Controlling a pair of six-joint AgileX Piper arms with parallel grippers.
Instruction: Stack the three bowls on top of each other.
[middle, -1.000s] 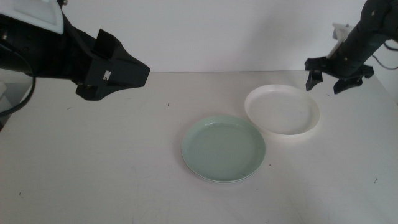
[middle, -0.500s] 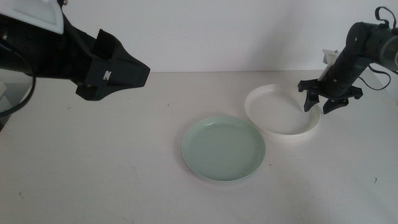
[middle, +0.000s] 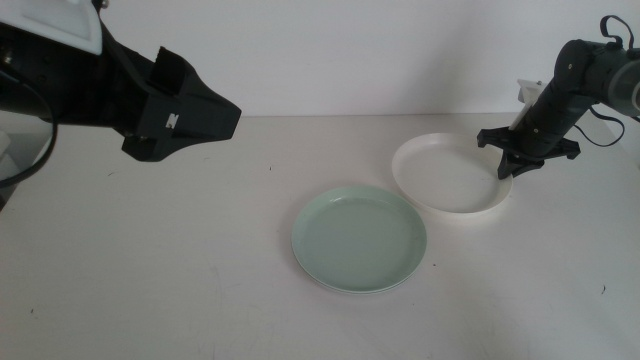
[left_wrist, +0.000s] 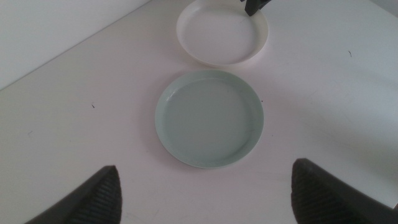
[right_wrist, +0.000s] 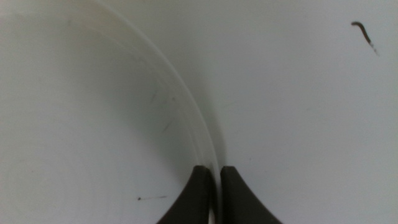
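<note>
A pale mint green bowl (middle: 360, 240) (left_wrist: 208, 118) lies flat in the middle of the table, and a thin second rim shows under its near edge. Behind it to the right lies the white bowl (middle: 448, 175) (left_wrist: 221, 34) (right_wrist: 93, 124). My right gripper (middle: 508, 165) (right_wrist: 214, 180) is down at that bowl's right rim, shut on the thin rim wall. Its dark tip also shows in the left wrist view (left_wrist: 255, 6). My left gripper (middle: 200, 110) (left_wrist: 205, 167) hangs high over the table's left side, open and holding nothing, looking down on the green bowl.
The white tabletop (middle: 180, 260) stretches bare to the left and in front of the bowls. A pale wall (middle: 350, 50) closes the back. A small dark mark (right_wrist: 364, 31) lies on the table beyond the white bowl's rim.
My right gripper came down from above the table's far right to the white bowl's right rim and shut on it. The left arm and the green bowl stayed still.
</note>
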